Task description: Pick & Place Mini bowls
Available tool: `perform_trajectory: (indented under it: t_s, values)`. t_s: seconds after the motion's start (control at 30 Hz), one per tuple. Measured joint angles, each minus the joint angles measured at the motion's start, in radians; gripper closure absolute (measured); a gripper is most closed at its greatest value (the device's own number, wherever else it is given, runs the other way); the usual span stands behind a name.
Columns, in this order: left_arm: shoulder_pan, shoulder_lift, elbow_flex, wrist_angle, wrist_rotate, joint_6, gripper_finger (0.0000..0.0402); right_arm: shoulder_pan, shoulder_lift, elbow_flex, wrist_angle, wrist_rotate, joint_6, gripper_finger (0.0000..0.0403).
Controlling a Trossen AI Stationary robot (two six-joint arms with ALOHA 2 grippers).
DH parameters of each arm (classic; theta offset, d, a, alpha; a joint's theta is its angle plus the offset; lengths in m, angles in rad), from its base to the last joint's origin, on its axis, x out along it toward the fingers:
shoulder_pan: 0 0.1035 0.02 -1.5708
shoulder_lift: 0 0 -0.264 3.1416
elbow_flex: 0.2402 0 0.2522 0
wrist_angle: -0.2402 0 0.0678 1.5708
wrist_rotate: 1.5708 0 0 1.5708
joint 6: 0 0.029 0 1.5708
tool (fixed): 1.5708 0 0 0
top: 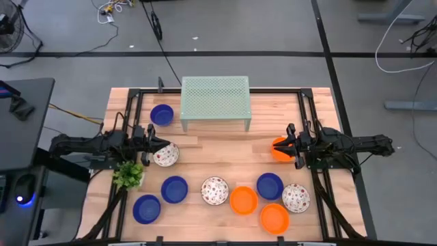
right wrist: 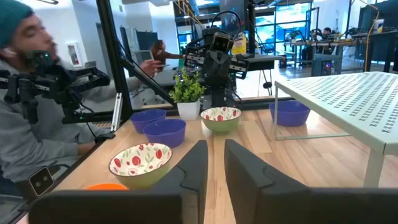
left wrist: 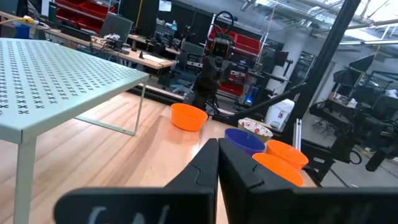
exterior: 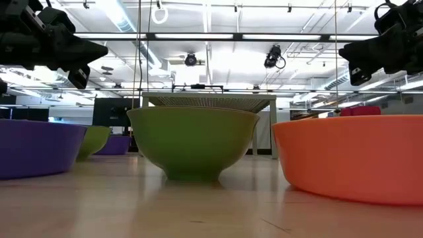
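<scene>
The left gripper (top: 151, 132) hovered near the left edge of the surface (top: 205, 147), its fingers pressed together and holding nothing, between a blue bowl (top: 162, 115) toward the far left corner and a speckled bowl (top: 166, 155) just beside it. The right gripper (top: 292, 142) hung near the right edge, well above an orange bowl (top: 278, 148); its fingers (right wrist: 194, 163) stood a narrow gap apart with nothing visible between them. The pale green mesh stand (top: 215, 100) sat at the middle of the far edge. A small green plant (top: 128, 175) stood by the left edge, nearer the front. Along the front edge lay the rest of the bowls: two blue ones (top: 174, 189) and (top: 147, 208) toward the front left corner, a white speckled one (top: 214, 190) near the middle, two orange ones (top: 243, 200) and (top: 274, 218) beside it, then another blue one (top: 270, 185) touching a second speckled one (top: 295, 197) toward the front right corner. In the right wrist view a person (right wrist: 37, 118) in a grey sleeve sat beyond the surface's edge.
</scene>
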Motion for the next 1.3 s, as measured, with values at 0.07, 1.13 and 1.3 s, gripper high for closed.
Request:
perform_trajectory:
  t_s: [0.07, 1.13, 1.3]
  values:
    - [0.000, 0.000, 0.000, 0.000, 0.000, 0.000, 0.0387, 0.000, 0.000, 0.000, 0.000, 0.000, 0.000, 0.0344]
    - [-0.001, 0.009, 0.000, 0.073, -0.002, -0.036, 0.0388, 0.000, 0.000, 0.000, 0.000, 0.000, 0.000, 0.0344]
    - [-0.034, 0.079, 0.000, 0.301, 0.169, 0.048, 0.0388, 0.000, 0.000, 0.000, 0.000, 0.000, 0.000, 0.0344]
